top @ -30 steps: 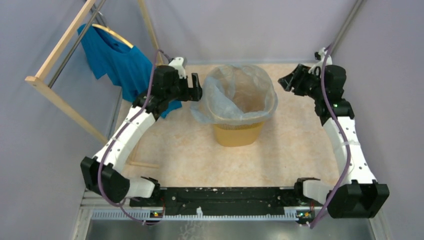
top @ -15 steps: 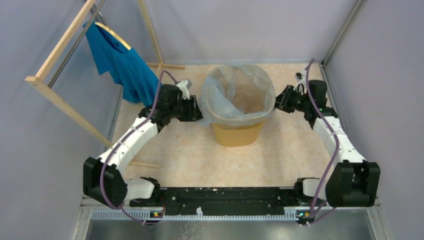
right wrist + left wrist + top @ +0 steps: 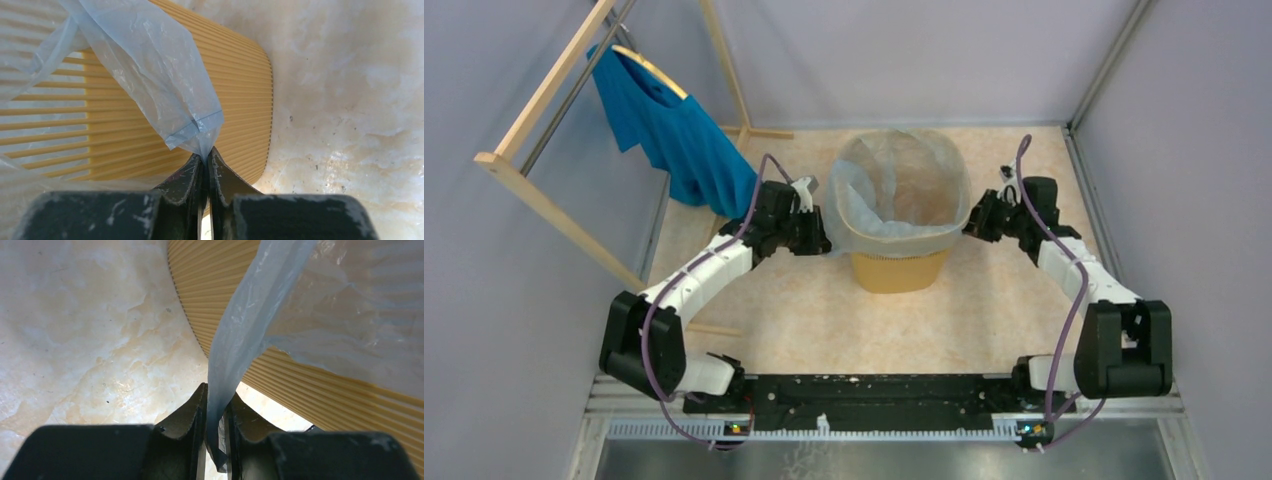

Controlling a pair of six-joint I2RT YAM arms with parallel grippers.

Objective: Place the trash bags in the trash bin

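The yellow-orange trash bin [image 3: 898, 268] stands mid-floor, its ribbed wall [image 3: 320, 385] [image 3: 150, 130] close in both wrist views. A translucent pale grey-blue trash bag [image 3: 894, 195] lines the bin's mouth and is folded down over the rim. My left gripper [image 3: 822, 240] sits at the bin's left side, shut on a strip of the bag's edge [image 3: 235, 355] that runs between its fingers [image 3: 187, 420]. At the right side my right gripper [image 3: 972, 222] is shut on a corner of the bag [image 3: 190, 125], pinched at the fingertips [image 3: 192, 172].
A bright blue T-shirt [image 3: 674, 135] hangs from a wooden rack [image 3: 534, 120] at the back left, just behind my left arm. Grey walls enclose the marbled floor [image 3: 804, 310]. A black rail [image 3: 874, 390] with the arm bases runs along the near edge.
Both arms have come down and inward to the bin's sides and closed on the bag's edge. The bag's overhang is drawn lower over the rim, and the loose left flap is gone.
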